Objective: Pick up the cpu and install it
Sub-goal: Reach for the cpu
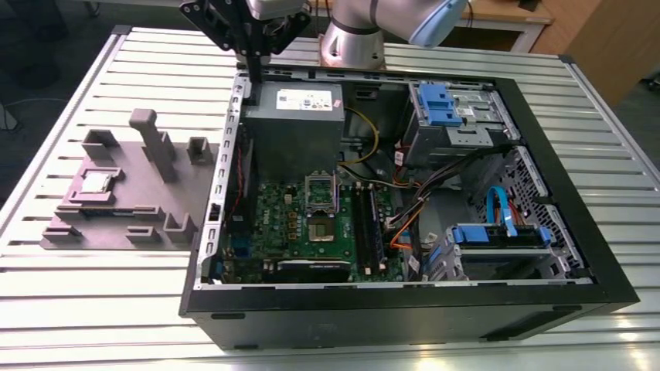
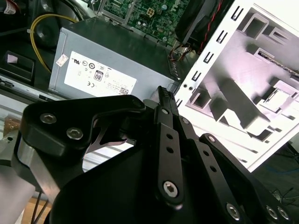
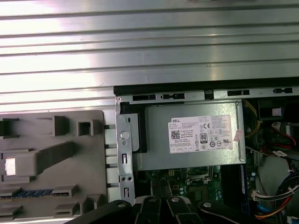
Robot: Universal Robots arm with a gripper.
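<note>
The cpu (image 1: 98, 182), a small silver square, lies in a recess of the grey-mauve tray (image 1: 124, 224) at the exterior view's left, beside the open computer case (image 1: 413, 301). In the first wrist view the cpu (image 3: 10, 165) shows as a bright square on the tray (image 3: 56, 186). My gripper (image 1: 253, 71) hangs high over the case's back left corner, well away from the cpu. Its black fingers (image 2: 163, 100) stand together with nothing between them. The motherboard's socket (image 1: 320, 202) sits in the middle of the green board, with its metal frame raised.
A grey power supply (image 1: 294, 108) fills the case's back left, right under the gripper. Blue drive cages (image 1: 443, 104) and loose cables (image 1: 413, 216) crowd the case's right side. Tall upright blocks (image 1: 154, 143) stand on the tray. The ribbed metal table (image 1: 103, 325) carries everything.
</note>
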